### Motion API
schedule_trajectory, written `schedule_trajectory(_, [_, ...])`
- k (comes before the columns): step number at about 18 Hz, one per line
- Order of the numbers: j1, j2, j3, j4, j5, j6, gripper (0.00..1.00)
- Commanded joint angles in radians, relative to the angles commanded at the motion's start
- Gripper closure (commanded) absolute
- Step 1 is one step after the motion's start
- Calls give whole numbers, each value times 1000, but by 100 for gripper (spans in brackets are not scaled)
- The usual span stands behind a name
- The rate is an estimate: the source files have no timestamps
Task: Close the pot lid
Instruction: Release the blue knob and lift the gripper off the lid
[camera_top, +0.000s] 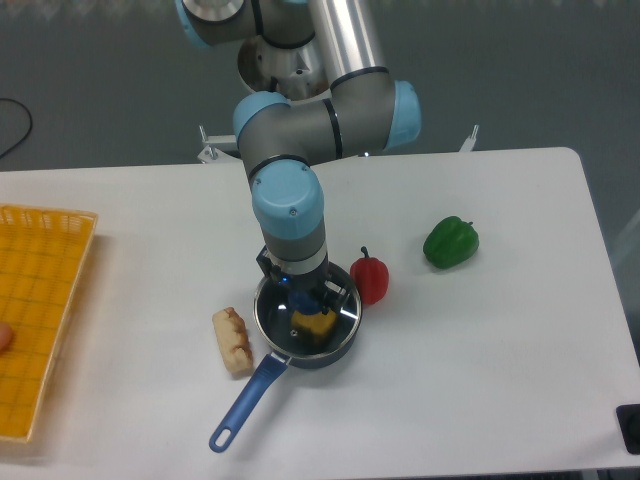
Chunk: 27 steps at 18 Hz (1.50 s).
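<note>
The pot sits near the table's middle, the lid on it — a bread roll just left, one pepper touching its right, another farther right; a basket at the left edge.

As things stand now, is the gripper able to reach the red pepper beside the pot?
Probably yes. The red pepper sits uncovered on the table, right next to the pot. The gripper is just above the pot, at the lid's knob, so it would first have to leave the lid.
</note>
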Motion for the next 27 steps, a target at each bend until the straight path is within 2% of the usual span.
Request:
schedule_trajectory(6, [-2,3,-2,2,21,2,41])
schedule_trajectory(7, [-2,3,-2,2,20,2,30])
schedule_trajectory(8, [-2,5,-2,0,21,8,1])
schedule_trajectory(17, [15,14,20,-15,38,14,0])
schedule_trajectory(21, [76,40,84,-81,35,35,0])
schedule_trajectory(24, [141,43,104,-89,35,156,0])
schedule_trajectory(27, [207,37,110,-83,37,367,0])
